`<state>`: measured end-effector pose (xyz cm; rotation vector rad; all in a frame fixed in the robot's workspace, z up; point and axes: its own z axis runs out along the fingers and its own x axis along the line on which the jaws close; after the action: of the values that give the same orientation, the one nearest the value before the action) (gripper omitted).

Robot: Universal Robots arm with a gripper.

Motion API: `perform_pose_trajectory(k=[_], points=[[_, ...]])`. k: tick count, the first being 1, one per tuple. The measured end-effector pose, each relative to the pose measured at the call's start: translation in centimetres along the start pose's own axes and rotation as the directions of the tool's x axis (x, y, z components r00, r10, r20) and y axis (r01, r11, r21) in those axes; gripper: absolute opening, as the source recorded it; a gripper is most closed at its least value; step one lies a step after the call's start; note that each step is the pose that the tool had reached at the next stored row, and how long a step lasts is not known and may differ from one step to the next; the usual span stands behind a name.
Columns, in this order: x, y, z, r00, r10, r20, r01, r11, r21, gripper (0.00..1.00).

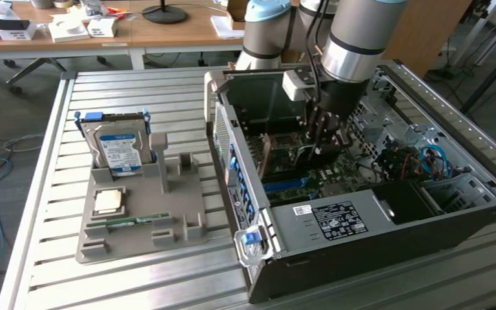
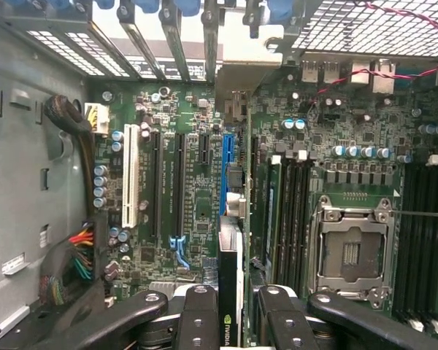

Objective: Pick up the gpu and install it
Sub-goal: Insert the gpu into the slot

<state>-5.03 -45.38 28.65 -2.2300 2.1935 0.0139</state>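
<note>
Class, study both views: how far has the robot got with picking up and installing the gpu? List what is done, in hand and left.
Done: the gpu is picked up and is inside the open computer case. In hand: the gripper clamps it edge-on, in line with the blue slot on the motherboard. Left: seating it; it does not look pressed into the slot yet.

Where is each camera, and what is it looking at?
Exterior view: off the arm, up high, looking down on the table and open computer case; the arm and gripper show.
Wrist view: on the wrist, looking into the case at the motherboard; its fingers show, gripping the gpu.
Both share the gripper and motherboard.
</note>
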Motion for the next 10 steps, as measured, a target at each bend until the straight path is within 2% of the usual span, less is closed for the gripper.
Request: perform_pose_trajectory(k=[10], points=[[0.0, 0.4, 0.21, 1.0, 0.0, -0.0012, 0.0, 1.0, 0.0, 0.26]])
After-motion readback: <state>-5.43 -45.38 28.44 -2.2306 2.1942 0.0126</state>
